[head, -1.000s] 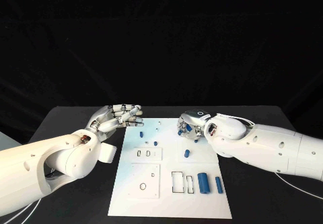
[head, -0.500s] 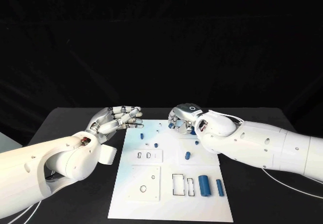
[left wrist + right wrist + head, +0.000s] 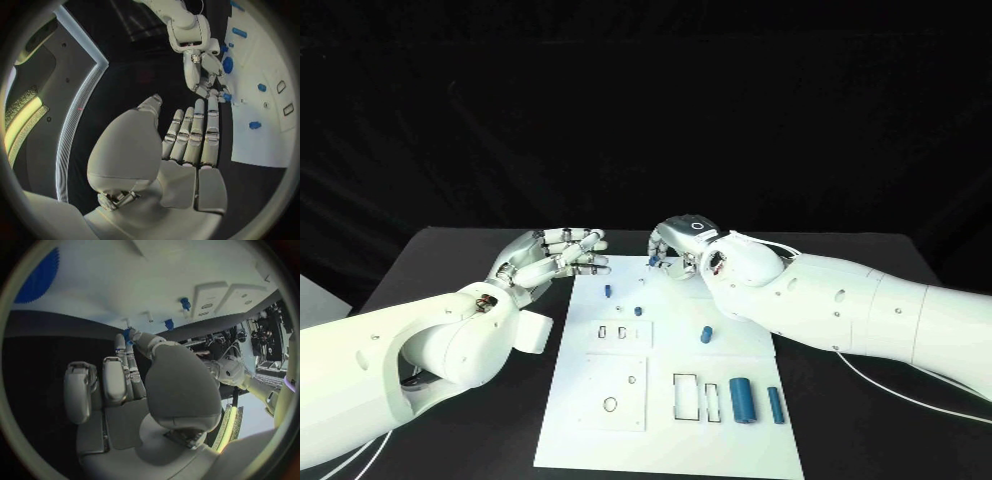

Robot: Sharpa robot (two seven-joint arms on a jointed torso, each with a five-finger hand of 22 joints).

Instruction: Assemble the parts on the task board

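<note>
Right robot hand (image 3: pixel 678 248) pinching small blue part (image 3: pixel 653 261) over task board (image 3: pixel 668 440), left robot hand (image 3: pixel 554 254) with fingers extended, holding nothing

No text, label, brand or number can be read anywhere. The task board (image 3: pixel 672 380) carries only plain outlined slots and holes, without lettering. The blue parts (image 3: pixel 741 399) at its 5 o'clock corner are unmarked too.

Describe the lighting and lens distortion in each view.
Head view: even light; the white task board stands out bright against the black table and dark backdrop, its edges straight. Left wrist view: fisheye circle in a dark frame; the board's edge bows; a bright strip glows at the rim behind the left hand. Right wrist view: same fisheye bend; right hand evenly lit.
</note>
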